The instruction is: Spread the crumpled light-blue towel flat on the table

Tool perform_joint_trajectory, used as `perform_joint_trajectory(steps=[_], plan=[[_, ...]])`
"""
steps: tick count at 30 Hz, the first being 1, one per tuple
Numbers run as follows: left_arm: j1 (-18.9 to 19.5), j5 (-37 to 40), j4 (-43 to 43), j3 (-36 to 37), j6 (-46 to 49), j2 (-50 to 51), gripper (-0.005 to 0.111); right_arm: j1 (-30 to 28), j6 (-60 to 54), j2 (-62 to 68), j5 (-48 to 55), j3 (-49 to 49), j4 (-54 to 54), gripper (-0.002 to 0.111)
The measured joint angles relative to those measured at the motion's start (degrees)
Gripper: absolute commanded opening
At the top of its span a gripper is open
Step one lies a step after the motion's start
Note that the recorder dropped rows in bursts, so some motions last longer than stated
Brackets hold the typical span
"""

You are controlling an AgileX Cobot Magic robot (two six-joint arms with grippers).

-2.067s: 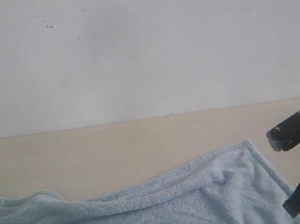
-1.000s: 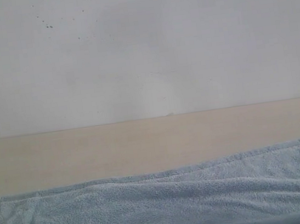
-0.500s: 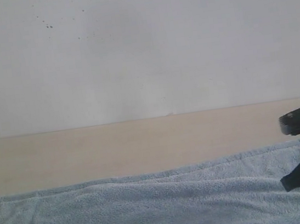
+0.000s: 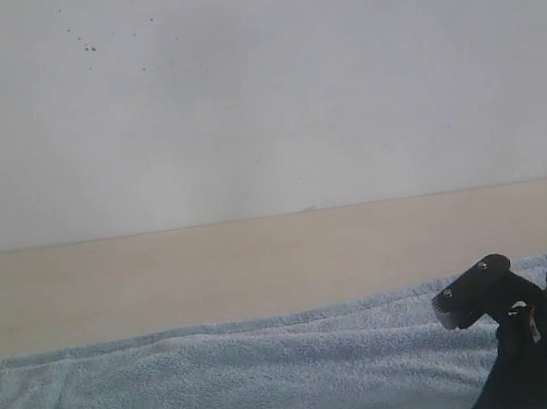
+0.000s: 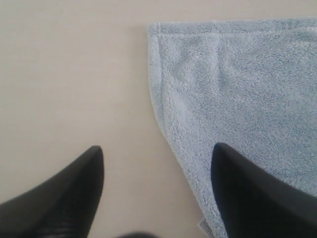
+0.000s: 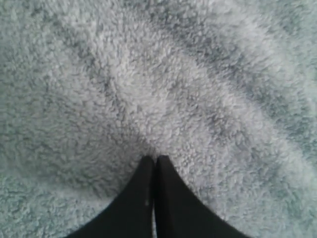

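The light-blue towel (image 4: 226, 382) lies stretched across the near part of the table (image 4: 262, 267), with its far hem almost straight and a low fold running along it. My right arm (image 4: 542, 330) hangs over the towel's right end. In the right wrist view the right gripper (image 6: 155, 158) is shut, its tips resting on the fluffy towel (image 6: 148, 74), and no cloth shows between them. My left gripper (image 5: 157, 148) is open above the table (image 5: 74, 74). One finger is over bare wood and the other over the towel's (image 5: 237, 89) side hem, near its corner.
A white wall (image 4: 258, 85) rises behind the table's far edge. A strip of bare tabletop runs between the towel and the wall. A small white label (image 5: 204, 225) sticks out of the towel's hem near the left gripper.
The towel was pulled from a rumpled slant into a wide, flatter strip. In the last half second my right arm moved left and down over its right end.
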Motion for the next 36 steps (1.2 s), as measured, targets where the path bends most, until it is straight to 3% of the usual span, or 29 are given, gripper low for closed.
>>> perform_joint_trajectory(steps=[7, 17, 21, 26, 32, 36], plan=[[0.00, 0.00, 0.00, 0.00, 0.19, 0.00, 0.059, -2.71, 1.28, 1.69, -1.03, -0.44, -1.64, 0.000], [0.00, 0.13, 0.00, 0.00, 0.85, 0.00, 0.059, -22.49, 9.22, 2.70, -3.66, -0.86, -4.69, 0.000], [0.00, 0.13, -0.27, 0.00, 0.85, 0.00, 0.059, -25.41, 10.37, 2.70, -3.66, -0.86, -4.69, 0.000], [0.00, 0.24, -6.30, 0.00, 6.26, 0.00, 0.059, -20.97, 10.53, 1.72, -2.67, -1.08, -4.96, 0.000], [0.00, 0.11, -24.26, 0.00, 21.56, 0.41, 0.059, -9.18, 10.18, -3.40, -2.35, -4.39, -4.96, 0.000], [-0.09, -1.75, -30.27, 0.00, 27.30, 3.84, 0.059, -1.79, 9.64, -6.11, -2.43, -5.15, -4.96, 0.000]])
